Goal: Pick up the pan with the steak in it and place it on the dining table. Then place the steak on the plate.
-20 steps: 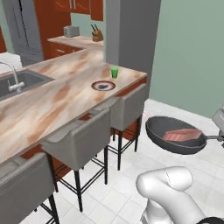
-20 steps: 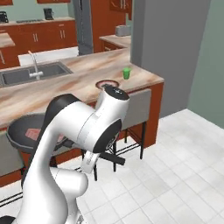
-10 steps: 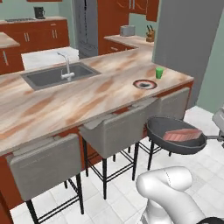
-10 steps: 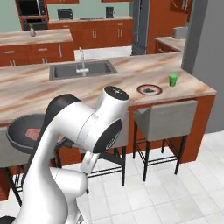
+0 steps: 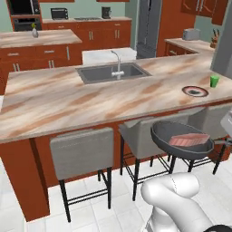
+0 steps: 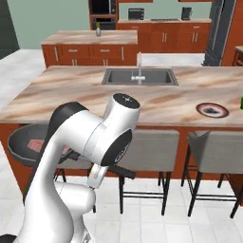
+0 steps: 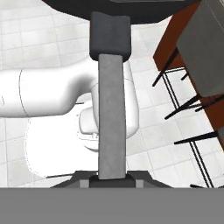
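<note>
The dark grey pan (image 5: 181, 138) hangs in the air in front of the stools, above the level of the dining table (image 5: 68, 99) top. The pinkish steak (image 5: 189, 139) lies flat inside it. In the right base view the pan (image 6: 33, 144) with the steak (image 6: 35, 144) shows at the far left, behind my arm. My gripper (image 7: 109, 178) is shut on the end of the pan's handle (image 7: 109, 118), which runs straight up to the pan's underside (image 7: 131, 8). The dark plate (image 5: 195, 91) with a reddish rim lies on the marble top toward its right end, also in the right base view (image 6: 212, 110).
A green cup (image 5: 214, 81) stands just right of the plate. A sink (image 5: 113, 72) with a faucet is set in the table's far side. Grey stools (image 5: 81, 154) line the near edge, and one stool (image 6: 152, 149) stands close to my arm. Red-brown cabinets run along the back.
The whole picture has swung as the base turned, so the table now lies broadside ahead with the plate to the right. The pan stays held in the same place beside the arm.
</note>
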You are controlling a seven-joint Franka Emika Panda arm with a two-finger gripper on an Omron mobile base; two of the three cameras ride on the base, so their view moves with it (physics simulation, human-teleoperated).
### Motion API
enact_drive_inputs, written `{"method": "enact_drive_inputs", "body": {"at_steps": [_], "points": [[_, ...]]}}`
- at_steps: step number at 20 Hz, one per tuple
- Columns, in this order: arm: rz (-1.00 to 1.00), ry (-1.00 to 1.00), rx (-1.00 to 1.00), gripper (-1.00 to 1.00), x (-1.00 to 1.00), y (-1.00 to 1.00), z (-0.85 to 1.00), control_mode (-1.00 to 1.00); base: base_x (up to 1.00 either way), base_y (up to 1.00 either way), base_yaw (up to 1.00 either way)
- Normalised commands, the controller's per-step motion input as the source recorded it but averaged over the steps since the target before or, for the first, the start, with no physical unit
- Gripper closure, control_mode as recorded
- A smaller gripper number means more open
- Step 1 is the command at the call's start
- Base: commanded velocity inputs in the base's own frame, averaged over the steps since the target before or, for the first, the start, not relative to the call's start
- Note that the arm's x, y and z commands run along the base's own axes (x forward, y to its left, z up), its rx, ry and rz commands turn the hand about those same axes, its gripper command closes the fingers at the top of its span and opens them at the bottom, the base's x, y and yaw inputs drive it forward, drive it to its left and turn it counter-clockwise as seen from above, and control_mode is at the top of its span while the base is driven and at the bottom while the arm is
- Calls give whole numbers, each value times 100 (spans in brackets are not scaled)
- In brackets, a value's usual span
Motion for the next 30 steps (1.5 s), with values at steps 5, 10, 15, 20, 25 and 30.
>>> {"method": "enact_drive_inputs", "body": {"at_steps": [5,10,15,20,25,30], "points": [[0,0,0,100,0,0,0,100,-7,2,44],[0,0,0,100,0,0,0,100,-1,-14,0],[0,0,0,100,0,0,0,100,-1,-96,0],[0,0,0,100,0,0,0,100,0,-97,0],[0,0,0,100,0,0,0,100,7,-90,1],[0,0,0,100,0,0,0,100,6,-79,2]]}}
